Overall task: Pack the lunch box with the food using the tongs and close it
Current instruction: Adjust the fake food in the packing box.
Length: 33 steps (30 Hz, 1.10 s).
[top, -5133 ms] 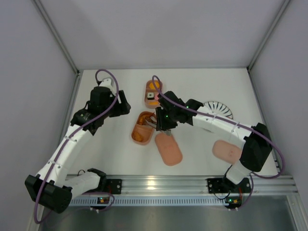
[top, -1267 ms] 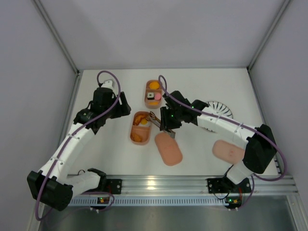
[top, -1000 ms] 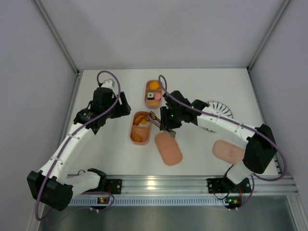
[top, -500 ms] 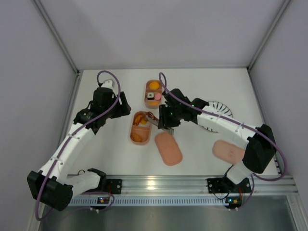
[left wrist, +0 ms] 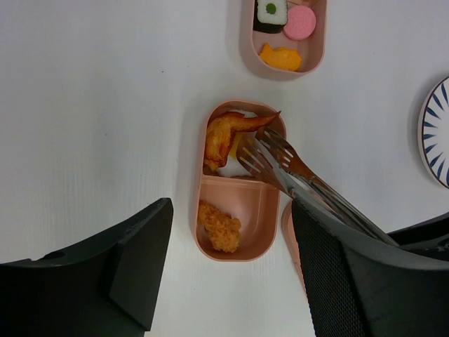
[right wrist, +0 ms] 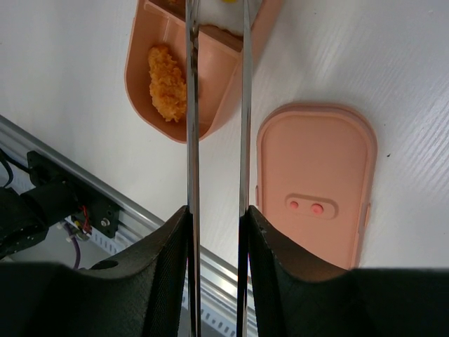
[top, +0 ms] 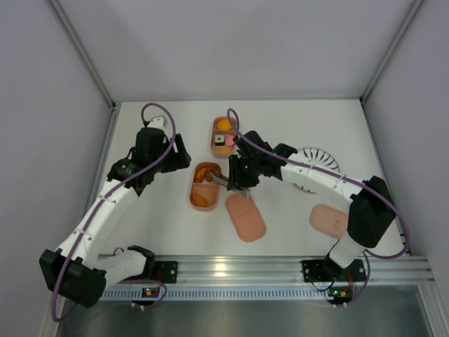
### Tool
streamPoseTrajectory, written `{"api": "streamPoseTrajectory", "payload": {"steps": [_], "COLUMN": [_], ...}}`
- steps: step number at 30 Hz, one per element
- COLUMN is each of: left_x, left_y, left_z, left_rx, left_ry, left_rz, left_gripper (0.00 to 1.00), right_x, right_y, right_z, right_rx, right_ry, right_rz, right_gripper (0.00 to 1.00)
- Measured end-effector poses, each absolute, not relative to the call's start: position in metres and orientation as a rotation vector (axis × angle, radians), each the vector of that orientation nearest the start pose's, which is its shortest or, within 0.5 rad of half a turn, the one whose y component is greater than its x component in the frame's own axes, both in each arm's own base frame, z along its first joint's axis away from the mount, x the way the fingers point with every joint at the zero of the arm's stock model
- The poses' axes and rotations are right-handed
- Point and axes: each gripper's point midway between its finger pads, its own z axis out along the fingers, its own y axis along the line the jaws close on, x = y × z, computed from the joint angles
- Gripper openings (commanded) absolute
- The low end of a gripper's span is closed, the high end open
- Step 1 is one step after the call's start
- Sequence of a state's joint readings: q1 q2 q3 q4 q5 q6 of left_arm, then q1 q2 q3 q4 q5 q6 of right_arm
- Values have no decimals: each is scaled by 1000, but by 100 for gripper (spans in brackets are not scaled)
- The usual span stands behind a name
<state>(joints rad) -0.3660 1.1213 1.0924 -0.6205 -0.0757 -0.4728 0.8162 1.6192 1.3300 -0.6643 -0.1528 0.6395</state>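
Observation:
The lunch box's near tray holds a fried wing, a bit of egg beside it and a breaded nugget. The far tray holds a sushi roll, a pink piece and an orange piece. My right gripper is shut on the tongs. The tongs' tips stand slightly apart over the near tray's far compartment, with nothing seen between them. My left gripper hovers open above the bare table left of the trays, empty.
One pink lid lies just right of the near tray; another lid lies by the right arm's base. A striped white plate sits partly under the right arm. The metal rail runs along the near edge.
My right gripper has barely moved, keeping the tongs' tips over the near tray's far compartment. The left arm has stayed still.

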Motion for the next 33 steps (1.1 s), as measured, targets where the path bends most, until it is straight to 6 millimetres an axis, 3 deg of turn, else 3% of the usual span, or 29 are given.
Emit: {"api": "streamPoseTrajectory", "payload": {"steps": [33], "left_x": [305], "left_y": [-123], "left_z": [223], "left_rx": [-162], "left_ry": [2239], "left_rz": [-376], "left_gripper": [74], "right_x": [249], "right_y": [325], "right_z": [154], "right_rx": [-79], "right_ry": [2603], "right_rz": [764], "right_gripper": [37]}}
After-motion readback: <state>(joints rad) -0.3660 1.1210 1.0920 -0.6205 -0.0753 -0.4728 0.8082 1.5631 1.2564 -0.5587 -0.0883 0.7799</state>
